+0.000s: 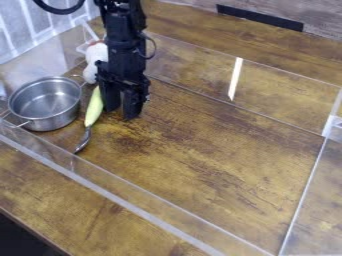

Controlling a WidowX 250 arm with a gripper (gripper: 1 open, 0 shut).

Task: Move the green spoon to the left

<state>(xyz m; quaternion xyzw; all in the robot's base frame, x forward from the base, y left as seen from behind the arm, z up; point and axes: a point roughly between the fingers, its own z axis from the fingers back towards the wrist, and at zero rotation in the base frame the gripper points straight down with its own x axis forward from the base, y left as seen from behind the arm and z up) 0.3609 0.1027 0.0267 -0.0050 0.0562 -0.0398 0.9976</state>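
Observation:
The green spoon [92, 107] lies on the wooden table just right of the steel pot. Its yellow-green handle points up toward the back, and its small silver bowl [80, 146] points toward the front left. My gripper [126, 110] points straight down immediately to the right of the handle. Its dark fingers [138, 102] stand slightly apart, and nothing shows between them. The spoon handle is beside the left finger, not between the two.
A round steel pot [43, 103] stands at the left. A white-and-red object [94, 55] sits behind the arm. Clear acrylic walls [235, 78] fence the work area. A black bar [261, 15] lies at the back edge.

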